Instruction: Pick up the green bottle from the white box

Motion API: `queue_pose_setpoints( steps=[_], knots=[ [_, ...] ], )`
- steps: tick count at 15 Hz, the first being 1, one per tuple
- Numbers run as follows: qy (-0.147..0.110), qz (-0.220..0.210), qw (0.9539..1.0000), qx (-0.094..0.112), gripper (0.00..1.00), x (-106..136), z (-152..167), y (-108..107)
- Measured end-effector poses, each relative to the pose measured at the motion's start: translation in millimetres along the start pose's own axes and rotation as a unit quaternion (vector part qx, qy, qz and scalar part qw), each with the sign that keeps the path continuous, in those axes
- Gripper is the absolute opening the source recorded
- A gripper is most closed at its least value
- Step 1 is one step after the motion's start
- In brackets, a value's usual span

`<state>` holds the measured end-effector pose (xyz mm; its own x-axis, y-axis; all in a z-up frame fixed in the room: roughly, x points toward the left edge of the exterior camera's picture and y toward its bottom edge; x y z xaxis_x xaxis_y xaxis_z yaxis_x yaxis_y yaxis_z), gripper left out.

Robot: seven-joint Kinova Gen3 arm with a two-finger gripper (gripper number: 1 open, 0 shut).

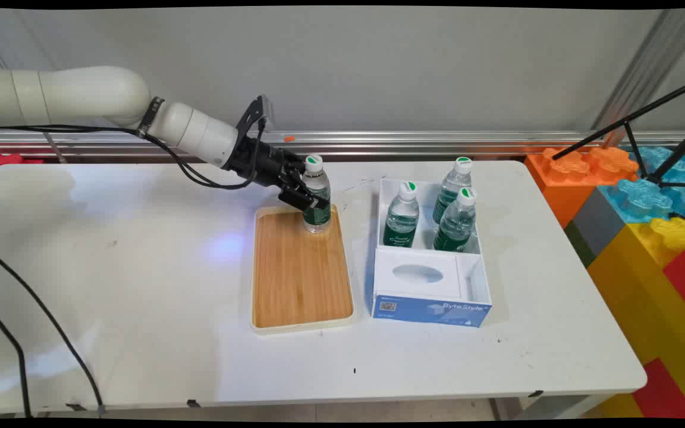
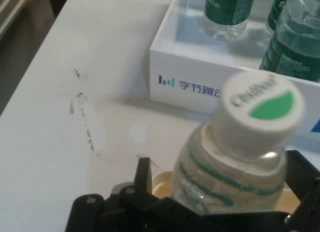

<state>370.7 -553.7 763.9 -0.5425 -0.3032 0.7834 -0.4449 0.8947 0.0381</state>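
We see a white bench point(image 1: 140, 285) w/ a wooden tray point(image 1: 301, 279) at center & a white box point(image 1: 431, 297) just right of it, holding 3 bottles in its far compartments. The hand point(image 1: 307, 199) is open around a 4th bottle point(image 1: 317, 196), upright at the tray's far right corner; its white cap point(image 2: 262, 109) has a green leaf mark.

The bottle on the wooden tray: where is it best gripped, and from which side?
Around its body, below the shoulder, from the arm's side. The bottle stands upright at the far end of the wooden tray, its round sides free, and the gripper is already open around its body there, probably the steadiest hold.
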Motion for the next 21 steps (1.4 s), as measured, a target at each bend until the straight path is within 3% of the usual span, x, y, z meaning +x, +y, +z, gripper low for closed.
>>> queue_pose_setpoints(
  steps=[6, 13, 18, 21],
  knots=[
    [0.001, 0.008, 0.9999, -0.008, 1.00, 15, -20, 6],
    [-0.021, -0.005, 0.9998, 0.000, 1.00, 31, -69, 20],
    [-0.064, -0.027, 0.9969, 0.036, 1.00, 32, -127, 49],
    [-0.083, -0.044, 0.9945, 0.045, 1.00, 31, -149, 73]
  ],
)
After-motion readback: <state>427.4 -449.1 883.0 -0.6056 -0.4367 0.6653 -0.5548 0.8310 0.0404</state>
